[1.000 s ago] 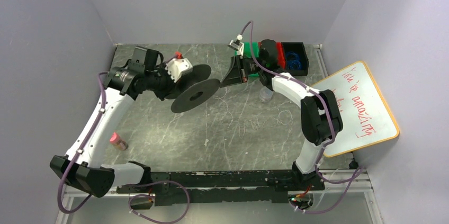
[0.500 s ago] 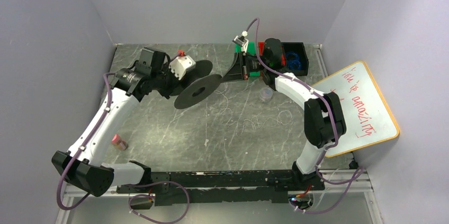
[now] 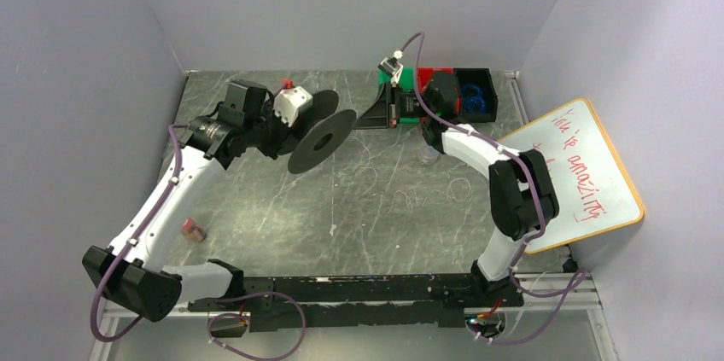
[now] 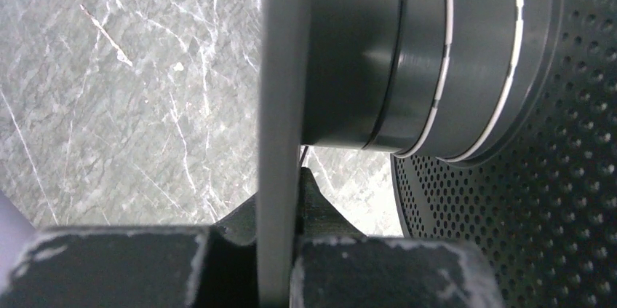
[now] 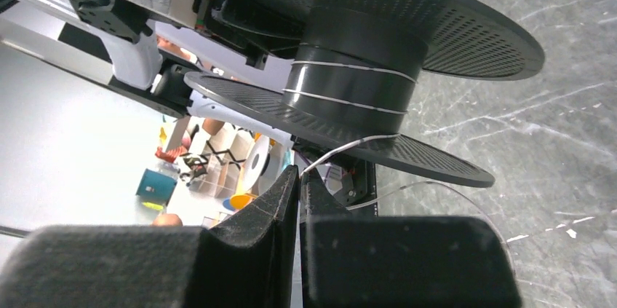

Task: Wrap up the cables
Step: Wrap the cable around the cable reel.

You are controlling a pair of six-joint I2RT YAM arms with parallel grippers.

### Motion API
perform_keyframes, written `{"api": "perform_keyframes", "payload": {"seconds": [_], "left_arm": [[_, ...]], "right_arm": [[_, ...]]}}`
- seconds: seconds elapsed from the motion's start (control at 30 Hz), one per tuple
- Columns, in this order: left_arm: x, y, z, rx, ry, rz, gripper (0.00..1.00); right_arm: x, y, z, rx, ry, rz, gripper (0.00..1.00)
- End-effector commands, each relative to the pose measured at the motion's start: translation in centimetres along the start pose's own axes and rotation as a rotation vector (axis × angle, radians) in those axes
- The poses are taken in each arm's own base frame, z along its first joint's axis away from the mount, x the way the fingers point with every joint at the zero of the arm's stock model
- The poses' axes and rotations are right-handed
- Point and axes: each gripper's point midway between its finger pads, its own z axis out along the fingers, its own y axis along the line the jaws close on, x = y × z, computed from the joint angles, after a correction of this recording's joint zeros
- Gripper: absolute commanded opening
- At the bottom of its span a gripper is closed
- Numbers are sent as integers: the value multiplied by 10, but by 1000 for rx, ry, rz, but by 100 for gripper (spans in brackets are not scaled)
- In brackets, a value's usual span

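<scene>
spool [image 3: 322,129] rim gripped by left claw [image 4: 280,206] (above table [image 3: 384,207]); right claw [image 5: 299,173] pinches cable [image 5: 349,144]

This was a robotics lab cell: plain walls [image 3: 341,2] boxed the marbled surface [image 3: 384,207], and a scribbled whiteboard [image 3: 580,177] leaned right of the right jaws

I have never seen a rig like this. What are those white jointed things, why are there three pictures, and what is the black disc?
Those are two robot arms, bolted to the near edge of a grey table. The wide picture comes from a camera above and behind them. The two close-ups come from cameras on their wrists. The left gripper clamps the rim of a black spool. The right gripper pinches a thin white cable that runs to the spool's core, where a few turns are wound. Also there: a small pink object, bins at the far edge, and a whiteboard on the right.
</scene>
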Motion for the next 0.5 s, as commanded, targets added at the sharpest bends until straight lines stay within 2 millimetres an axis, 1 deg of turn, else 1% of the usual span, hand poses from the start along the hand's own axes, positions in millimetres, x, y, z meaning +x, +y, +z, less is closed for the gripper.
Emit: {"api": "perform_keyframes", "payload": {"seconds": [0.0,0.17,0.27,0.3,0.4,0.47], "left_arm": [[-33,24,0,-106,-121,-81,2],[-34,24,6,-103,-109,-107,2],[-33,36,10,-165,-92,-128,2],[-33,39,12,-178,-89,-136,2],[-28,54,16,-265,-61,-158,2],[-26,60,18,-297,-51,-162,2]], "right_arm": [[8,57,5,-98,32,-139,7],[14,65,14,-124,56,-160,6],[15,69,19,-143,63,-165,8],[15,72,21,-154,65,-170,9],[13,85,26,-204,71,-197,11],[10,92,28,-236,73,-198,14]]}}
